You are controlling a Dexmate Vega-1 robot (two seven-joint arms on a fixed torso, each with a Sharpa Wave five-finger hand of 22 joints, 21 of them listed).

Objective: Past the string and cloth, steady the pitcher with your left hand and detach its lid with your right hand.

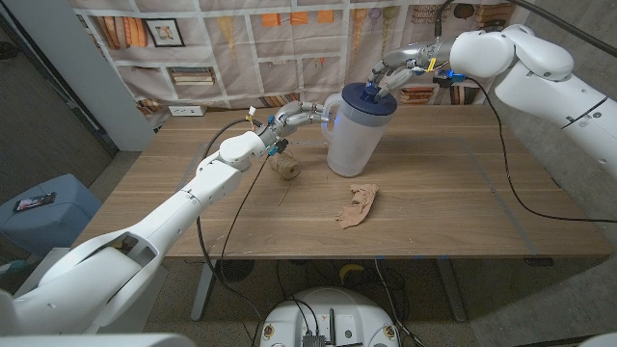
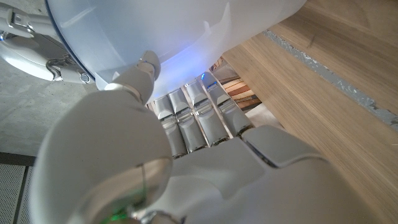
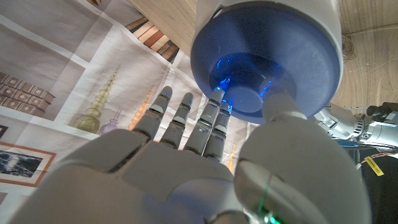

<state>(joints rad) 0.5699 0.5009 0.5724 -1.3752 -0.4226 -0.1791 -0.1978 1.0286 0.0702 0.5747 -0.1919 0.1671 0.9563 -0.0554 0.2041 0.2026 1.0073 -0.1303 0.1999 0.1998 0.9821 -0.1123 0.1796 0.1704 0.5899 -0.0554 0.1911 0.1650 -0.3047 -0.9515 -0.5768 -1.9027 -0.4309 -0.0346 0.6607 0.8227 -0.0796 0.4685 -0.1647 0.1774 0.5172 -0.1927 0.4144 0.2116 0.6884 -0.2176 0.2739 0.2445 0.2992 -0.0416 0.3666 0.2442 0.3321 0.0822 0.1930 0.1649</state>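
Observation:
A translucent white pitcher (image 1: 349,143) with a blue lid (image 1: 368,96) stands upright at the table's far middle. My left hand (image 1: 295,118) reaches it from the left. The thumb (image 2: 144,67) presses the pitcher's wall (image 2: 168,31), and the fingers (image 2: 199,118) curl around its handle, so the hand holds it. My right hand (image 1: 397,67) hangs over the lid from the far right. One fingertip (image 3: 216,99) and the thumb (image 3: 283,112) are at the raised middle of the lid (image 3: 267,56). The lid sits on the pitcher.
A ball of string (image 1: 285,170) lies just left of the pitcher, under my left forearm. A crumpled tan cloth (image 1: 358,205) lies in front of the pitcher. A black cable (image 1: 511,183) trails over the table's right side. A printed bookshelf backdrop (image 1: 251,48) hangs behind.

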